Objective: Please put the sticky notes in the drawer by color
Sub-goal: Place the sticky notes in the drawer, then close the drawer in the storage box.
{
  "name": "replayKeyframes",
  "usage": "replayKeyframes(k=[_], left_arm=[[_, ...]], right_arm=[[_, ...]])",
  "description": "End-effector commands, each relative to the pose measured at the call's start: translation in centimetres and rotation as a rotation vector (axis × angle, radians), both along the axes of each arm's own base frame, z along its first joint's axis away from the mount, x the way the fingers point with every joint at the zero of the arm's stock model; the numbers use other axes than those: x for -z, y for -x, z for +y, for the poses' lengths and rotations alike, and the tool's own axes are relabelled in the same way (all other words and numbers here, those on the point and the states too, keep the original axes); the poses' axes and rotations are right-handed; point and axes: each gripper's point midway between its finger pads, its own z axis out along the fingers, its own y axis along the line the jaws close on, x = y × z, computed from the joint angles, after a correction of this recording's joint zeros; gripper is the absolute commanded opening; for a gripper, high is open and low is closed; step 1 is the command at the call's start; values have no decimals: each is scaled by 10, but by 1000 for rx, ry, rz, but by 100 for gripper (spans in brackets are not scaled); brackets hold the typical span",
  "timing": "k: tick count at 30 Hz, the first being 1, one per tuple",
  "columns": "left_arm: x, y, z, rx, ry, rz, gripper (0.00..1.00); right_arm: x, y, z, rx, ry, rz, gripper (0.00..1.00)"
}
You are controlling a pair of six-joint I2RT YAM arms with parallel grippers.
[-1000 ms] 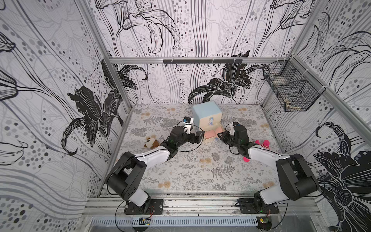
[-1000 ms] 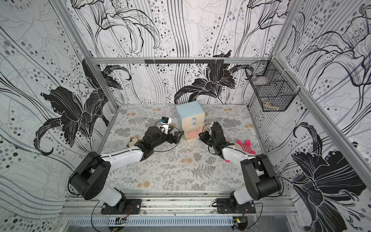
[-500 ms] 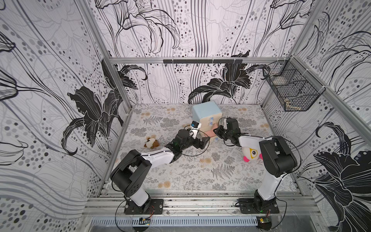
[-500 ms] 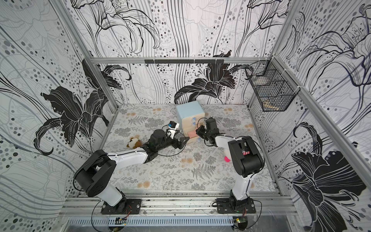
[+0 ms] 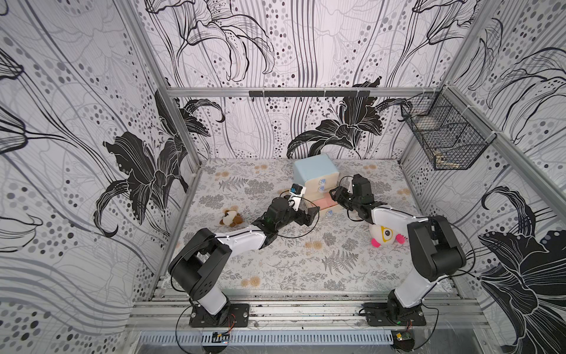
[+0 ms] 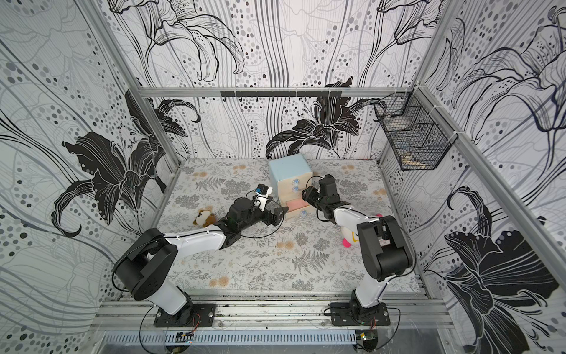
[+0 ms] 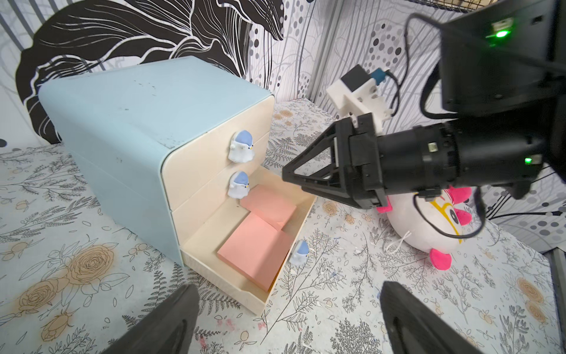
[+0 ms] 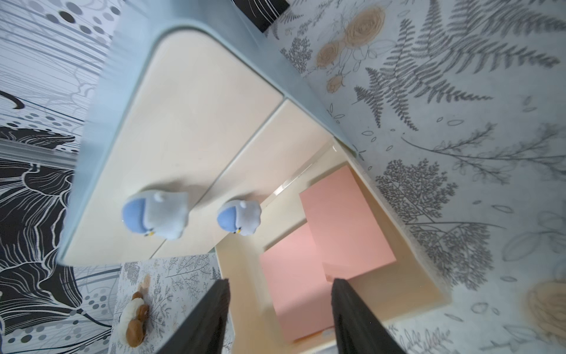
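Now | drawer [image 5: 315, 171] at 12 o'clock on table [image 5: 275, 269], bottom tray [image 7: 232, 294] pulled out for pink sticky notes [image 7: 255, 251], two inside | right claw [image 8: 281, 280] half-parted, empty, above them | left claw [image 7: 289, 285] wide, empty, tray's 8 o'clock

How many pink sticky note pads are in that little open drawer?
2. Both lie in the pulled-out bottom drawer: one pad in its left half, the other pad in its right half. The closed drawers above may hide more.
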Motion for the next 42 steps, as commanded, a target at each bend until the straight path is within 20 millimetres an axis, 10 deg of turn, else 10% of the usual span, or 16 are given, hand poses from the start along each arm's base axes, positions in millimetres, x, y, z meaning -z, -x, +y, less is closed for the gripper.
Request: replayKeyframes(k=[1,12,19,42], left_arm=[[-18,-19,15,-156,99,-11,97],[-14,-98,57,-558,379,307,97],[6,-135,45,-611,266,417,90],[45,-140,38,-627,201,527,68]], right_arm=[[-6,16,-14,19,57,-25,59],[9,74,-33,-55,164,-148,73],[44,90,-23,-114,113,-93,59],[91,39,15,-132,74,-34,10]])
